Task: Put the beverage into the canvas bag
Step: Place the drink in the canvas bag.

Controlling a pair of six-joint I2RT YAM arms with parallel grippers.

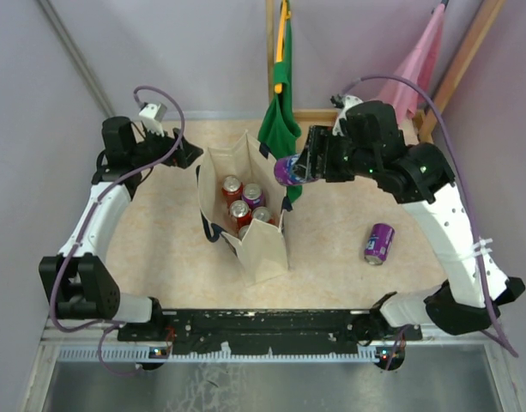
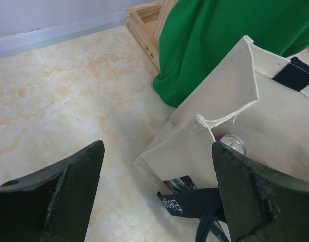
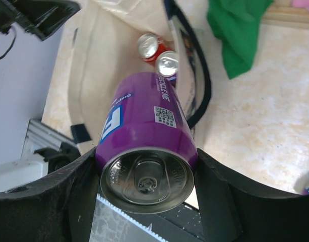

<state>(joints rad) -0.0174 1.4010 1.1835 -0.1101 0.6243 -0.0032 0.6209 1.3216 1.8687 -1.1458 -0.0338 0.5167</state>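
The cream canvas bag (image 1: 261, 245) stands open mid-table with several cans (image 1: 238, 209) inside. My right gripper (image 1: 295, 168) is shut on a purple can (image 1: 288, 171), holding it on its side in the air just off the bag's far right rim. In the right wrist view the purple can (image 3: 144, 136) fills the gap between my fingers (image 3: 222, 201), above the bag's opening (image 3: 101, 60). My left gripper (image 1: 192, 154) is open and empty beside the bag's far left corner; its wrist view shows the bag wall (image 2: 230, 136) and navy strap (image 2: 194, 204).
A second purple can (image 1: 379, 243) lies on the table to the right of the bag. A green cloth bag (image 1: 280, 120) hangs just behind the canvas bag, and a pink one (image 1: 417, 64) hangs at the back right on a wooden frame (image 1: 456, 64).
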